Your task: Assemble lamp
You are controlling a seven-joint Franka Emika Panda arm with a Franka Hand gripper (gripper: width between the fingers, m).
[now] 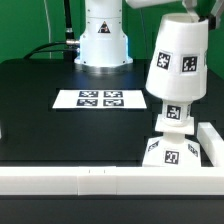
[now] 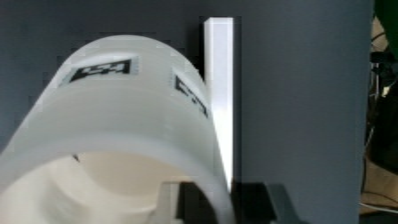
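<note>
The white conical shade (image 1: 178, 58) with square tags hangs upright at the exterior view's right. It sits directly over the bulb (image 1: 173, 115), its lower rim at the bulb's top; whether they touch I cannot tell. The bulb stands in the square stepped base (image 1: 171, 151). My gripper (image 1: 186, 13) comes down from above and is shut on the shade's upper rim. In the wrist view the shade (image 2: 125, 120) fills the left half of the frame. My gripper (image 2: 221, 205) pinches its wall, one finger inside and one outside. The bulb and base are hidden there.
The marker board (image 1: 100, 98) lies on the black table mid-scene. The robot's white pedestal (image 1: 103, 38) stands behind it. A white rail (image 1: 70, 180) runs along the front edge and turns up the right side (image 1: 212, 140) beside the base. It also shows in the wrist view (image 2: 222, 80).
</note>
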